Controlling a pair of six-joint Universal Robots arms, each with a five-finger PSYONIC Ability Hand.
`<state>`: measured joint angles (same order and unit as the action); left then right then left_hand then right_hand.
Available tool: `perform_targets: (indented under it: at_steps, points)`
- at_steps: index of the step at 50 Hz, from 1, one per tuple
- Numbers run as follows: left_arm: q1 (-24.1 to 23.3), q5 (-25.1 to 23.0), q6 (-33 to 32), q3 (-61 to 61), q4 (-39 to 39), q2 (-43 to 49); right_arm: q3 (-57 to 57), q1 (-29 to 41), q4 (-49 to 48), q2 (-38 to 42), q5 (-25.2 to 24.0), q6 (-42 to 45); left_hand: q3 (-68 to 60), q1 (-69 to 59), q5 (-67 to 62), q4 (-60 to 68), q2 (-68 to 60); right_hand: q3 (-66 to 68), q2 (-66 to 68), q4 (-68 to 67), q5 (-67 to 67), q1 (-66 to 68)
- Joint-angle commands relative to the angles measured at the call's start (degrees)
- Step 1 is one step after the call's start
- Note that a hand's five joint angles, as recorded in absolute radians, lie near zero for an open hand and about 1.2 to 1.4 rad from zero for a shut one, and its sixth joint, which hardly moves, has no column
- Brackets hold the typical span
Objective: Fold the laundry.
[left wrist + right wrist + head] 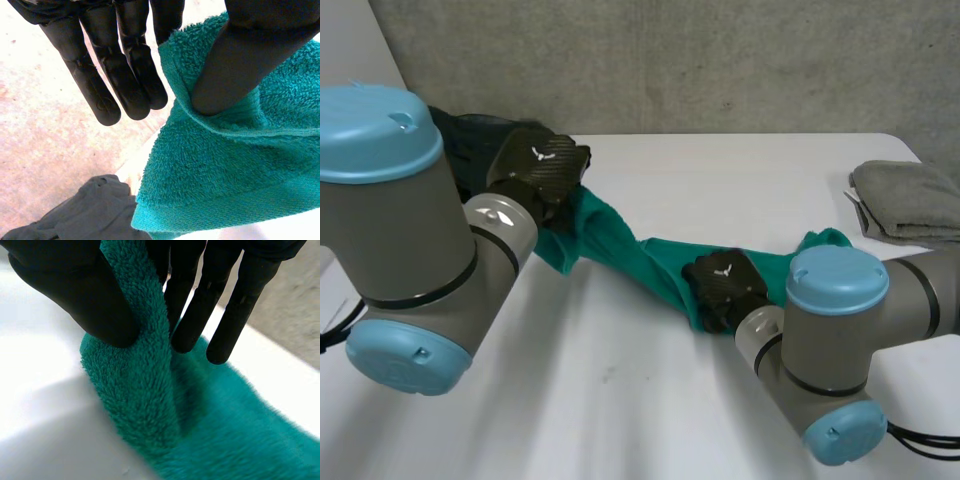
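At about ten o'clock on the white bench (740,180), a dark crumpled cloth (470,140) lies behind the left arm (410,250). Just beside it, the left hand (542,165) clamps one end of the teal-green terry towel (620,250). In the left wrist view its thumb (235,65) presses the hemmed edge against one of the fingers (167,20), and the other fingers stand straight and close together beside the towel.

The towel runs as a twisted band from ten o'clock towards five o'clock, stretched between the two hands. There the right hand (725,285) pinches the towel, with a ridge of pile squeezed between its thumb (85,295) and straight fingers. A last bit of towel shows at the far side of the right arm (860,320).

At three o'clock, close beside the towel, a folded grey cloth (910,200) rests at the bench edge.
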<state>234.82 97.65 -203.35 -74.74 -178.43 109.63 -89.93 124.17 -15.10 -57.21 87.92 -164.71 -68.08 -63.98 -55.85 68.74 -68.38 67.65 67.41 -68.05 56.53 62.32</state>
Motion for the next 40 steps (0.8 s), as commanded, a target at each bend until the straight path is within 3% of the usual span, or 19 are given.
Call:
perform_targets:
  at_steps: [1,7,13,21,25,28,29,32,35,40]
  points:
    - [1.7,-0.4,-0.9,-2.2,3.0,-1.4,-0.5,-0.9,8.5,-19.5,-2.1,3.8,-11.9,-16.0,-14.1,11.3,-11.6,12.3,12.6,-12.0,13.5,17.7]
    - [6.3,-2.9,-6.0,-6.2,7.2,-1.0,7.3,-10.2,30.0,-22.9,-10.5,14.4,-11.9,-16.0,-14.1,11.3,-11.6,12.3,12.6,-12.0,13.5,17.7]
    - [6.9,-6.9,-8.6,-6.2,5.5,1.0,15.1,-14.5,40.1,-16.7,-11.6,20.6,-11.9,-16.0,-14.1,11.3,-11.6,12.3,12.6,-12.0,13.5,17.7]
    - [5.9,-7.1,-8.5,9.5,-13.0,6.4,40.1,-14.4,37.9,-4.1,-3.9,21.2,-11.9,-16.0,-14.1,11.3,-11.6,12.3,12.6,-12.0,13.5,17.7]
    - [5.1,-6.6,-7.9,17.0,-28.9,4.8,52.0,-11.9,24.5,-2.7,-1.2,20.7,-11.9,-16.0,-14.1,11.3,-11.6,12.3,12.6,-12.0,13.5,17.7]
    - [5.0,-6.3,-7.9,18.0,-33.9,2.9,51.5,-11.9,15.4,-3.3,-1.3,19.4,-11.9,-16.0,-14.1,11.3,-11.6,12.3,12.6,-12.0,13.5,17.7]
    - [4.9,-5.9,-8.0,17.7,-34.4,1.6,50.8,-11.8,10.7,-4.3,-1.4,18.3,-11.9,-16.0,-14.1,11.3,-11.6,12.3,12.6,-12.0,13.5,17.7]
    - [4.8,-5.8,-8.1,16.7,-32.7,0.3,48.9,-11.3,8.9,-6.9,-3.7,18.0,-11.9,-16.0,-14.1,11.3,-11.6,12.3,12.6,-12.0,13.5,17.7]
    - [4.9,-5.7,-8.0,13.0,-28.0,-0.7,47.2,-11.9,12.5,-11.1,-8.1,17.8,-11.9,-16.0,-14.1,11.3,-11.6,12.3,12.6,-12.0,13.5,17.7]
    - [5.0,-5.6,-8.4,4.5,-22.1,-1.8,46.3,-12.9,22.1,-10.7,-14.5,18.1,-11.9,-16.0,-14.1,11.3,-11.6,12.3,12.6,-12.0,13.5,17.7]
